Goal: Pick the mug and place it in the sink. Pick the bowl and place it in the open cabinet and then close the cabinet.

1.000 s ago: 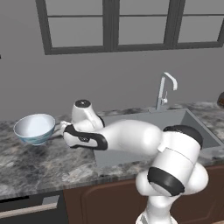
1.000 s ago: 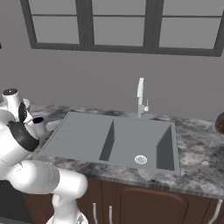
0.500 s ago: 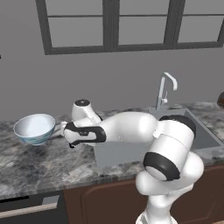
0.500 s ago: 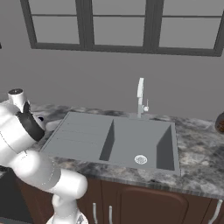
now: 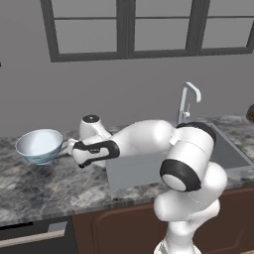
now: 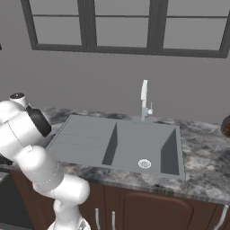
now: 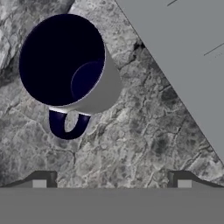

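The mug (image 7: 70, 65), white outside and dark navy inside, stands upright on the speckled stone counter in the hand view, its dark handle (image 7: 68, 124) turned toward the fingers. My gripper (image 7: 111, 181) is open above the counter; the mug lies beyond and left of the gap, not between the fingertips. In the left base view the hand (image 5: 92, 149) hovers between the bowl (image 5: 39, 145) and the sink (image 5: 134, 168), hiding the mug. The bowl sits upright at the counter's left. The sink's basin (image 6: 139, 146), ribbed drainboard (image 6: 83, 137) and tap (image 6: 144, 101) lie to the right. The cabinet is below the counter.
The drainboard's edge (image 7: 183, 52) runs close to the mug on its right. A dark round object (image 6: 226, 126) sits at the counter's far right. Reddish-brown cupboard fronts (image 6: 148, 211) run under the counter. A window wall stands behind.
The arm's elbow and forearm have swung further left over the counter, while the hand stayed almost in place near the bowl. The jaws have stayed open.
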### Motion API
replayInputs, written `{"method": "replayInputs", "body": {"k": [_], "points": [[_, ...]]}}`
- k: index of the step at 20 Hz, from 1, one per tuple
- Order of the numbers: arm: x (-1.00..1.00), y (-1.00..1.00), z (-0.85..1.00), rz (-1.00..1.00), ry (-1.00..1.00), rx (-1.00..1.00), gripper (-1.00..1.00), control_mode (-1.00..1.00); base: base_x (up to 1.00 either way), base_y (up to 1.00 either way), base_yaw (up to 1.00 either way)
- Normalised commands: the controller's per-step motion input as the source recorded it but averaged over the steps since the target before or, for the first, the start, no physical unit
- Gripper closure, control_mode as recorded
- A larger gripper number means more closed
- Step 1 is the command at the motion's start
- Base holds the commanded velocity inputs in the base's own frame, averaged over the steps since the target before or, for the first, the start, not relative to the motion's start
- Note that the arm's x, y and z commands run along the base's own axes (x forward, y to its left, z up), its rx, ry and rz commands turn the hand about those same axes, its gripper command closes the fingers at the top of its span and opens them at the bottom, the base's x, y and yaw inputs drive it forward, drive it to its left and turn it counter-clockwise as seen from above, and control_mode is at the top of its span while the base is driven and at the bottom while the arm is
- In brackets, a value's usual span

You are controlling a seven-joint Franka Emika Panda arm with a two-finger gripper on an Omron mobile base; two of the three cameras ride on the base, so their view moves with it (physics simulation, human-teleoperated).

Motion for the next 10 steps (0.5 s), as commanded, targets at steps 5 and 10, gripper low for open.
{"method": "replayInputs", "body": {"k": [5,10], "points": [[0.22,0.14,-0.16,-0.06,0.00,0.00,-1.00,-1.00,0.00,0.00,0.00],[0.26,0.12,-0.16,-0.03,0.00,0.00,-1.00,-1.00,0.00,0.00,0.00]]}}
